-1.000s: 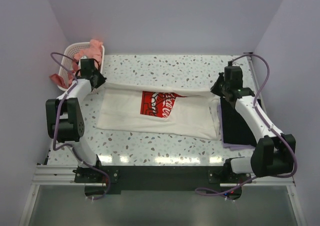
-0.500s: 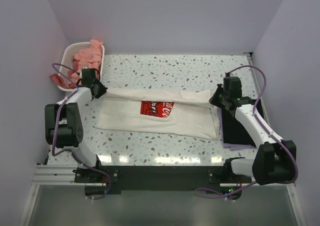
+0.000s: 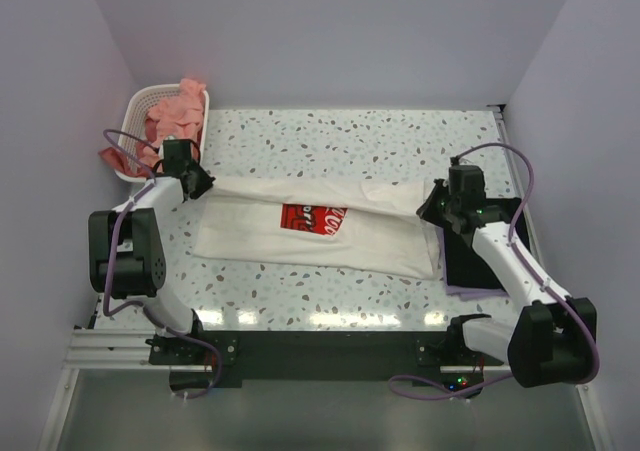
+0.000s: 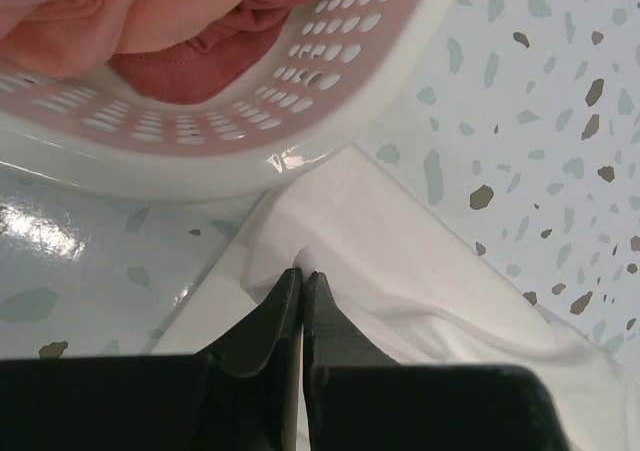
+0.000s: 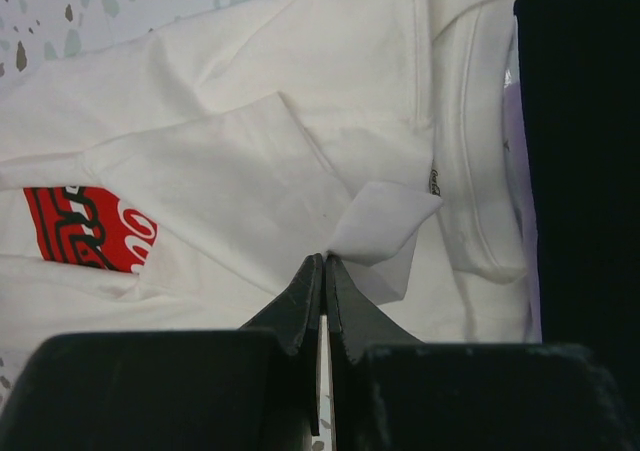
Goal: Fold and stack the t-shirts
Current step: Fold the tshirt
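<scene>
Speckled table (image 3: pixel 340 136) sitting between plain lilac walls (image 3: pixel 330 31). Cream-white t-shirt (image 3: pixel 300 241) lying mid-table. Left gripper (image 4: pixel 303 276) and right gripper (image 5: pixel 323 261) both clenching its folded-over far edge, one at each end.

Right pincer (image 5: pixel 322 261) pinches cream-white t-shirt (image 5: pixel 300 141) beside black t-shirt (image 5: pixel 585 151).

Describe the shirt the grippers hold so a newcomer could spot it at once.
On the speckled table, between the white basket at far left and the black t-shirt at right, lies the cream-white t-shirt, pinched by the left gripper and the right gripper. It alone carries a red square logo print.
</scene>
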Available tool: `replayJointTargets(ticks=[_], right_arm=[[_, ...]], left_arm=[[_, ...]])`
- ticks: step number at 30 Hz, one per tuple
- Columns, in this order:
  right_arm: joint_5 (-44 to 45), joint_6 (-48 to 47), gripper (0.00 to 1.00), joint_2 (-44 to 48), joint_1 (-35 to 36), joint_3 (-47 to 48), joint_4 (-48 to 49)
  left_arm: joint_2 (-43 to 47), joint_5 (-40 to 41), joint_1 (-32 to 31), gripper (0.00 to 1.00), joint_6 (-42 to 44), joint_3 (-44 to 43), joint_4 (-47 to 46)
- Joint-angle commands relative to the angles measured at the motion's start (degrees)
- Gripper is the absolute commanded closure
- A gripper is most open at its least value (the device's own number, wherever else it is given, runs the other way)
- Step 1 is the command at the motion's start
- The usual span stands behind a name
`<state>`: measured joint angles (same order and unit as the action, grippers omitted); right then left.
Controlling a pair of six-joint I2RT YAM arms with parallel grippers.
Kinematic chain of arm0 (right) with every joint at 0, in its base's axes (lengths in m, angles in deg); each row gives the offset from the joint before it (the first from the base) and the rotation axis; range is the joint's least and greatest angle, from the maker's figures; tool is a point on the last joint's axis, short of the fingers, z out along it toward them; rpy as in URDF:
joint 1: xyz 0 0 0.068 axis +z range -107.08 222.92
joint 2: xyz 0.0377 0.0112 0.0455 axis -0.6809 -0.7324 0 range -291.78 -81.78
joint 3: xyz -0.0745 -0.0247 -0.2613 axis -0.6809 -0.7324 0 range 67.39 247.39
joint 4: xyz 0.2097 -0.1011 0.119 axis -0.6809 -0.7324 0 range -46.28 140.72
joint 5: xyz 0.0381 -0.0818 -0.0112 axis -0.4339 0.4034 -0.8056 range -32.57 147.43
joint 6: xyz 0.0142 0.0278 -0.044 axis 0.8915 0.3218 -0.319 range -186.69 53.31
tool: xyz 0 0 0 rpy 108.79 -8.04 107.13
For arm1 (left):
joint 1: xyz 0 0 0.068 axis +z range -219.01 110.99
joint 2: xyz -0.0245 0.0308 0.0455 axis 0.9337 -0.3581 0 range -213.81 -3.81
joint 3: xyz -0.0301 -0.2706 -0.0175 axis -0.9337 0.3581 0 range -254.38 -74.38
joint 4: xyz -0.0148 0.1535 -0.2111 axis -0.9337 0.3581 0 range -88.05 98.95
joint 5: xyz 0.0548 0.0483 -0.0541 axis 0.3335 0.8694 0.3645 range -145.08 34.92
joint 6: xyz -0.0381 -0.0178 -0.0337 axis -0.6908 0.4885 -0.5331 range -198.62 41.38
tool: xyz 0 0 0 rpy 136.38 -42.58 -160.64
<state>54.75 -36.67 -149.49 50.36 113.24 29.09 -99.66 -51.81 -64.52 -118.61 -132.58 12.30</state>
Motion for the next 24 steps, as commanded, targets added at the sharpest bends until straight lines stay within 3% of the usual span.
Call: replayJointTargets(ticks=[1,24], right_arm=[[-0.8,0.5,1.00,1.8,-0.1,-1.2,0.3],[0.0,0.7,1.00,5.4,-0.2,-3.0,-2.6]], left_arm=[[2.6,1.0,0.6,1.00,-1.1,0.4,-1.0],[4.7,3.1,0.8,1.00,-0.6,1.9,1.2]])
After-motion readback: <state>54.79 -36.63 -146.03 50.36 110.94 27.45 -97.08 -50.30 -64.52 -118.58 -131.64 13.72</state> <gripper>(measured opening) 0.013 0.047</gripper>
